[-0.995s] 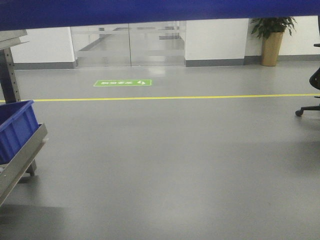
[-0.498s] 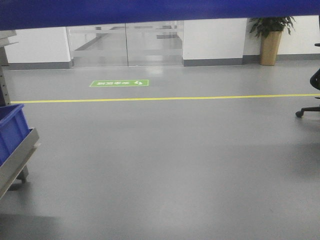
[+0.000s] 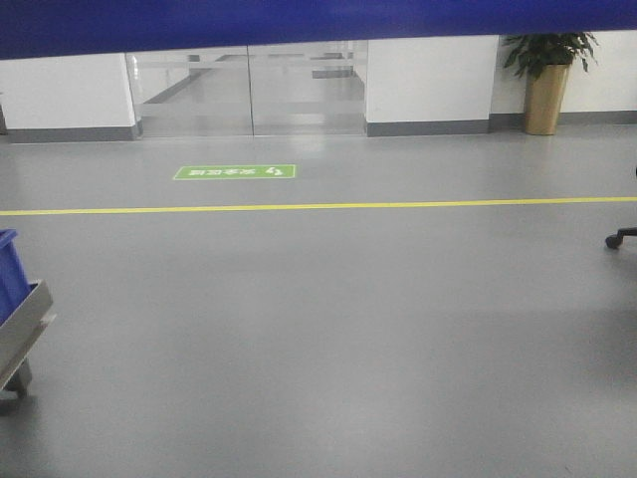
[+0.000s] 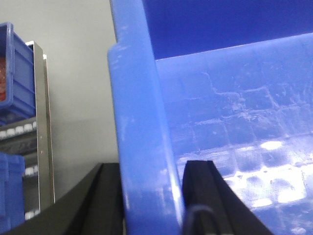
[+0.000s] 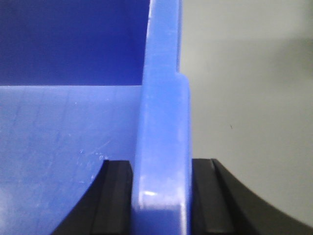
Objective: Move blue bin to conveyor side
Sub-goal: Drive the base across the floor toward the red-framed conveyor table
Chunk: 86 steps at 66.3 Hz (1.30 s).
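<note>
**Bright-blue plastic bin (image 4: 142,122), big and shiny, held by both sides**

The bin looks lifted off the grey floor (image 3: 328,329) and hangs between the two arms. The left gripper (image 4: 154,196) is clamped on one side wall, with one black finger inside and one outside. The right gripper (image 5: 161,196) pinches the other wall the same way. I think two holds are used because the bin is wide and would tip with only one.

The wrist views show these holds up close. The front view cannot show them. There the bin (image 3: 318,20) is only a blue band across the top, above the yellow line (image 3: 318,206). A smaller blue crate (image 3: 8,269) on a metal rack (image 3: 25,324) peeks in at the left. The conveyor shows in no view, so I think the carrying is not finished.
</note>
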### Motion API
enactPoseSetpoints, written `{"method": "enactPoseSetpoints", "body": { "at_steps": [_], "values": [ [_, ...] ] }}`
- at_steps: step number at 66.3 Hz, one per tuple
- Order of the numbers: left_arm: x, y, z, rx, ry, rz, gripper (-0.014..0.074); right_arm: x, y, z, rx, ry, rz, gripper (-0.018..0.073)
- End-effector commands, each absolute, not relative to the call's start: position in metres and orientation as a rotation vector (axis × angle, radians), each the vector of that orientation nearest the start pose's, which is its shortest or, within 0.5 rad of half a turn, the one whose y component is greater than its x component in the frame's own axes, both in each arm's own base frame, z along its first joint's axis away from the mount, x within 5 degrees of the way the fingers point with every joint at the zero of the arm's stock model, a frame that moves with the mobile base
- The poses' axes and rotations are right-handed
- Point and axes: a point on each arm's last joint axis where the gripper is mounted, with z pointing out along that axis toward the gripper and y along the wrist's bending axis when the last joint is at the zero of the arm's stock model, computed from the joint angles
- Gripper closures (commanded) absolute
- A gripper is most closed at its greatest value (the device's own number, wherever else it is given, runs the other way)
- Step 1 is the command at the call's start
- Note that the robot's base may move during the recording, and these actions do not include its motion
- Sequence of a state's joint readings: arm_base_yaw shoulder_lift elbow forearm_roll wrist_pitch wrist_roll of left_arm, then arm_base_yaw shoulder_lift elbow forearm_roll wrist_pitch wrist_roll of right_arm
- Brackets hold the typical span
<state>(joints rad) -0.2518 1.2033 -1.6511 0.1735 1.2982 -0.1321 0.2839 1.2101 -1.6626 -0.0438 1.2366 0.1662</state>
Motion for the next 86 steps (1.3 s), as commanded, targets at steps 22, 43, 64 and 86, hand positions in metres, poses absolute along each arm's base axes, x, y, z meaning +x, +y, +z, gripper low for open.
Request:
{"method": "enactPoseSetpoints", "body": {
  "at_steps": [22, 43, 64, 86],
  "values": [
    [0.1966, -0.0399, 0.4983, 0.142, 2.207, -0.029, 0.0615, 0.1985, 0.0552, 0.5077, -0.137, 2.113, 0.214, 0.064],
    [0.1966, -0.0399, 0.4983, 0.142, 2.207, -0.029, 0.0615, 0.1986, 0.0552, 0.5079, -0.136, 2.111, 0.214, 0.064],
    [0.1966, -0.0399, 0.4983, 0.142, 2.207, -0.029, 0.0615, 0.1986, 0.0552, 0.5079, -0.136, 2.111, 0.214, 0.064],
    [0.1966, -0.0399, 0.4983, 0.142, 2.207, -0.029, 0.0615, 0.1986, 0.0552, 0.5079, -0.136, 2.111, 0.214, 0.064]
  ]
}}
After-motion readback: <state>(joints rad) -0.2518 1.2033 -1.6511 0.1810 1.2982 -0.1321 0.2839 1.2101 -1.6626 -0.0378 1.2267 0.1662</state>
